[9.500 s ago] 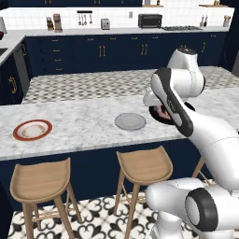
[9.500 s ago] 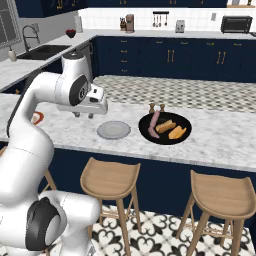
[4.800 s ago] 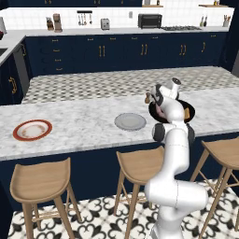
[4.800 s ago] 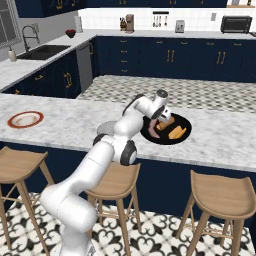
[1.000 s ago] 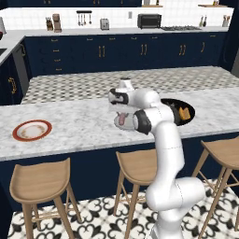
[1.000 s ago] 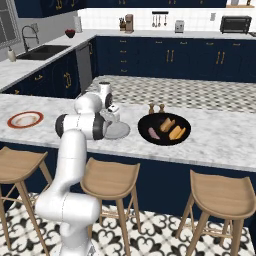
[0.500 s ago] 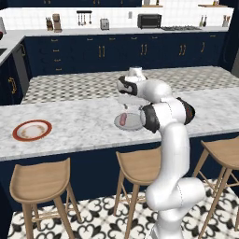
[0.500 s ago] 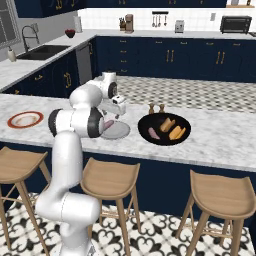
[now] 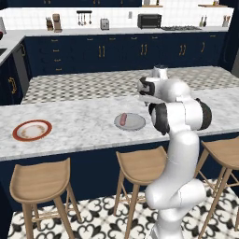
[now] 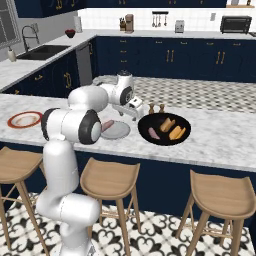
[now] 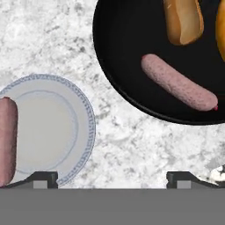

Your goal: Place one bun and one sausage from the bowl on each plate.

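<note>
pincer [image 11: 112,178] hung wide open and empty over bare counter [image 11: 132,145], grey plate [image 11: 83,127] with one sausage [image 11: 6,140] to its left, black bowl [image 11: 114,66] ahead holding the other sausage [image 11: 178,85] and a bun [image 11: 184,19], probably the next pick

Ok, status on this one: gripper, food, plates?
Gripper open, empty, over counter between grey plate and bowl. One sausage on grey plate; one sausage, both buns in bowl. Rimmed plate bare. Nothing obstructing.

speckled marble counter [image 11: 132,145], matt black bowl [image 11: 118,52]
</note>
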{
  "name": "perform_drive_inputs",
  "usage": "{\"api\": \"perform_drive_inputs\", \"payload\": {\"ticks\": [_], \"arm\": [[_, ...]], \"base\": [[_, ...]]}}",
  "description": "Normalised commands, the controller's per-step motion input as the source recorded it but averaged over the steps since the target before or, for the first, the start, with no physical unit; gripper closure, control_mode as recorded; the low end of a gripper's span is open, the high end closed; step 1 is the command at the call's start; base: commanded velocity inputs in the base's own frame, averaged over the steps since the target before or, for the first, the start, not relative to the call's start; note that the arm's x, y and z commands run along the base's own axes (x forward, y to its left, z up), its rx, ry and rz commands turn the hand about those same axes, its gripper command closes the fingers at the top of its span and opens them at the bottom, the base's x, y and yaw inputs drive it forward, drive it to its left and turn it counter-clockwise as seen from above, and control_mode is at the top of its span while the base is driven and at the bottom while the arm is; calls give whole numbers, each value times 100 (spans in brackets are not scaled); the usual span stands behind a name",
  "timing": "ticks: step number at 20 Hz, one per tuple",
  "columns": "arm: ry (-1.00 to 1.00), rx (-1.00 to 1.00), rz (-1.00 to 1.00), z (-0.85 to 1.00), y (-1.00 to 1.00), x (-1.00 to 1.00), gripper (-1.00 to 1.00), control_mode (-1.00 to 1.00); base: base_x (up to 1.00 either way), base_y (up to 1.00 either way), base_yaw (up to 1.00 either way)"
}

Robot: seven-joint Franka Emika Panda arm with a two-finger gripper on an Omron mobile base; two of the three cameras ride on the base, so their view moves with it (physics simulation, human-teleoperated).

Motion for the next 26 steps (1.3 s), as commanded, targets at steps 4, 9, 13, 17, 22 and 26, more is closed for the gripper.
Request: {"api": "perform_drive_inputs", "payload": {"ticks": [4, 9, 13, 17, 22, 26], "arm": [[2, -1, -5, 0, -100, 14, -100, -100], [2, -3, -2, 0, -97, 22, -100, -100], [0, -2, 0, -10, -69, 41, -100, -100], [0, -2, 0, -34, -40, 49, -100, -100], [0, -4, 0, -50, -21, 46, -100, -100], [0, -7, 0, -37, -18, 44, -100, -100]], "base": [[0, 0, 0], [0, 0, 0], [0, 0, 0], [0, 0, 0], [0, 0, 0], [0, 0, 0]]}}
